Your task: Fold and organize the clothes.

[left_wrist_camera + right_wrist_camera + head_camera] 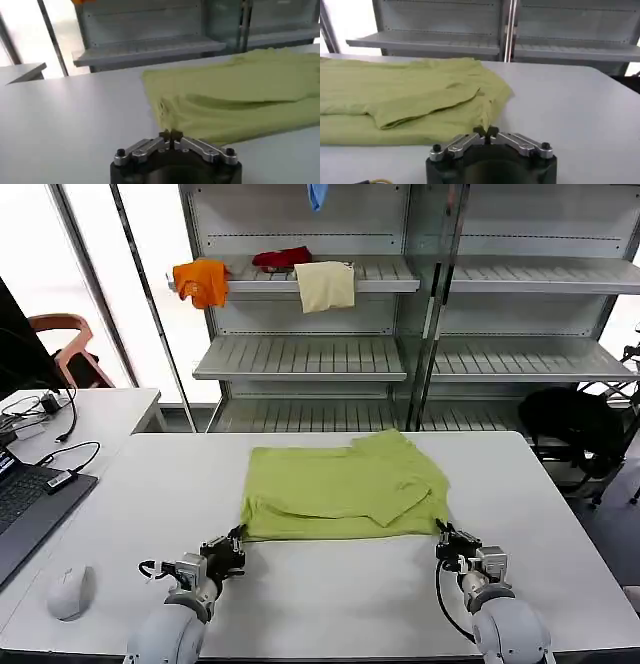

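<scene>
The left gripper (238,536) sits low over the tabletop (330,594) with its fingers (164,135) drawn together, tips meeting right at the near left corner of the lime yellow-green T-shirt (345,489). In the left wrist view the tips press against each other at the cloth's edge (172,131), and whether a thin fold of fabric is pinched between them cannot be told. The right gripper (442,531) mirrors it at the near right corner: its fingers (479,131) are likewise closed tip to tip, touching the hem of the shirt (410,100), and again it cannot be told whether cloth is caught there.

The T-shirt lies flat, just beyond both sets of fingers and spanning the gap between them, folded into a rough rectangle with a sleeve turned over on the side nearer the right fingers. No print shows on the upward face.

The tabletop is white and bare around the shirt. Well off to the far side of the left fingers lie a white mouse (68,592), the corner of a laptop (30,509) and some black cables (70,454). Behind the tabletop stands grey metal shelving (300,359) carrying an orange garment (200,282), a red one (281,257) and a cream one (325,286), with a blue cloth (317,195) hanging above. A black chair (572,429) stands beyond the right fingers.
</scene>
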{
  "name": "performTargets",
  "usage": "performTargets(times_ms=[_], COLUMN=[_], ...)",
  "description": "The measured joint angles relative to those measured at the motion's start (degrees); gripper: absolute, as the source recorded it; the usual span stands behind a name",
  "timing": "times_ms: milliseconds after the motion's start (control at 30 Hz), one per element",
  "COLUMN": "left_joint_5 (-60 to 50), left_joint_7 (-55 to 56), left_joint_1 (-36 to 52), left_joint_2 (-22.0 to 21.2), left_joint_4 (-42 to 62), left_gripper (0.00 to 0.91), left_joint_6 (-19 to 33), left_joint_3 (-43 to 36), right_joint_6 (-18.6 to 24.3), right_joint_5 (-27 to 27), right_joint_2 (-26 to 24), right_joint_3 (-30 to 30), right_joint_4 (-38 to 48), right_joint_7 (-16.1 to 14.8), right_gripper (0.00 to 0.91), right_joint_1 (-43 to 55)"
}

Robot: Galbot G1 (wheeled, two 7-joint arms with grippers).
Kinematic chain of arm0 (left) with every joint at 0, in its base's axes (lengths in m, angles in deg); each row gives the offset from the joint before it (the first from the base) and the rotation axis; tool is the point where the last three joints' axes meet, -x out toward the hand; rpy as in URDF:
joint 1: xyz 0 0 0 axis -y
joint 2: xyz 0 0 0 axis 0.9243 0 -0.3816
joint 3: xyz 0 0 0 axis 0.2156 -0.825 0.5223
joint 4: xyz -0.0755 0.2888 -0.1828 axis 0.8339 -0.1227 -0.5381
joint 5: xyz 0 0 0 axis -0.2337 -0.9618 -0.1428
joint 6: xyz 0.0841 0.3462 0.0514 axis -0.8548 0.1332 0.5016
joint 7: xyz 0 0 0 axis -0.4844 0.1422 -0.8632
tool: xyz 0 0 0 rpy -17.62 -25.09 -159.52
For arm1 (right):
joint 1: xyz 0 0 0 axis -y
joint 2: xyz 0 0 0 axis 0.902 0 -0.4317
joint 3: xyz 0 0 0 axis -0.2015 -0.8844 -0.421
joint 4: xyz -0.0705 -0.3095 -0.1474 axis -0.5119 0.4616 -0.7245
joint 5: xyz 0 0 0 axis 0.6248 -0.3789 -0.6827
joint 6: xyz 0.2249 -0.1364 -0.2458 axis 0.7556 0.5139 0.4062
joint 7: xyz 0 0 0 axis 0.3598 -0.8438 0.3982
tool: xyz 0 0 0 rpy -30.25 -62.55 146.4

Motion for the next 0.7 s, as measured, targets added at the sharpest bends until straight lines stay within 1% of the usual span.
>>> performTargets(times_ms=[133, 333, 700], left_joint_5=[1.1, 3.5, 10.9], left_joint_7=[-0.2, -1.5, -5.0], left_joint_1=[-0.2, -2.1, -11.0], left_joint_2=[0.0, 1.4, 5.5], left_joint_4=[-0.2, -2.8, -11.4], left_gripper=[0.0, 0.0, 0.0], left_joint_6=[0.1, 0.0, -0.1], left_joint_3=[0.4, 2.6, 10.6], right_joint_6=[-0.2, -0.3, -0.4], right_joint_5=[0.8, 2.8, 3.9], right_joint_2=[-0.3, -0.8, -0.1], right_joint_3=[0.2, 0.7, -0.4], right_joint_4=[-0.9, -4.1, -11.5], right_joint_7=[0.5, 1.3, 2.6], right_gripper=[0.0, 0.0, 0.0], right_joint_1=[-0.7, -3.2, -10.4])
